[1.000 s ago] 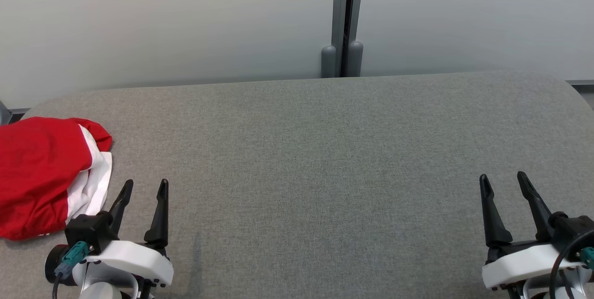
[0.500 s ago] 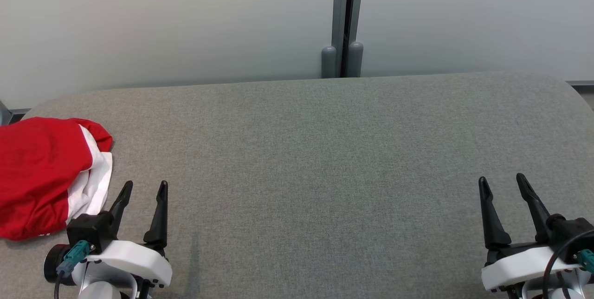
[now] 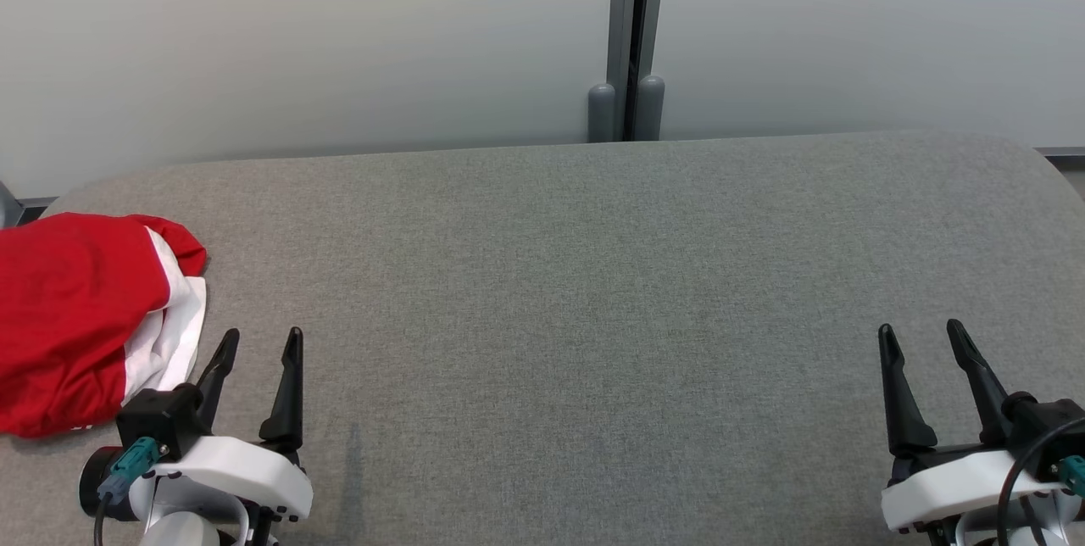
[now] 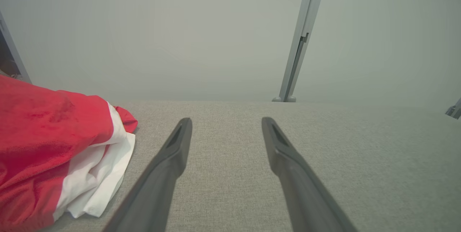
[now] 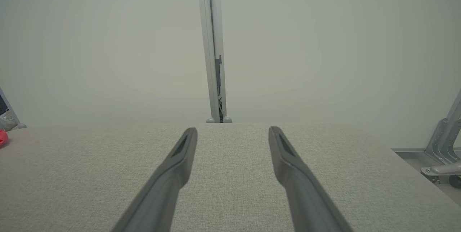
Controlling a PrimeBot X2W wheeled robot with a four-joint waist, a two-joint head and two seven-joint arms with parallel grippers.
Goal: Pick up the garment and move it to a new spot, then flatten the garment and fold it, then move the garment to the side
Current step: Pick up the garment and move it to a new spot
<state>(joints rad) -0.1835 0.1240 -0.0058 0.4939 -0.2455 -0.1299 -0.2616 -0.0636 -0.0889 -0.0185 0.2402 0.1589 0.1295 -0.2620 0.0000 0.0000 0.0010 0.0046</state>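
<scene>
Barely anything has shifted: left gripper [image 3: 263, 334] and right gripper [image 3: 920, 328] hover wide open, empty; a clumsy nudge might push the crumpled red-and-white garment [image 3: 76, 309] off the padded table [image 3: 542, 275].

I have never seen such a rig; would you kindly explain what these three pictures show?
This is a two-armed robot at a grey padded table. The wide picture comes from its head camera, looking down; the other two come from wrist cameras, each looking along that arm's two dark fingers. The left gripper and right gripper both stand open, holding nothing. A crumpled red and white garment lies at the table's left side, close beside the left gripper, not gripped.
</scene>
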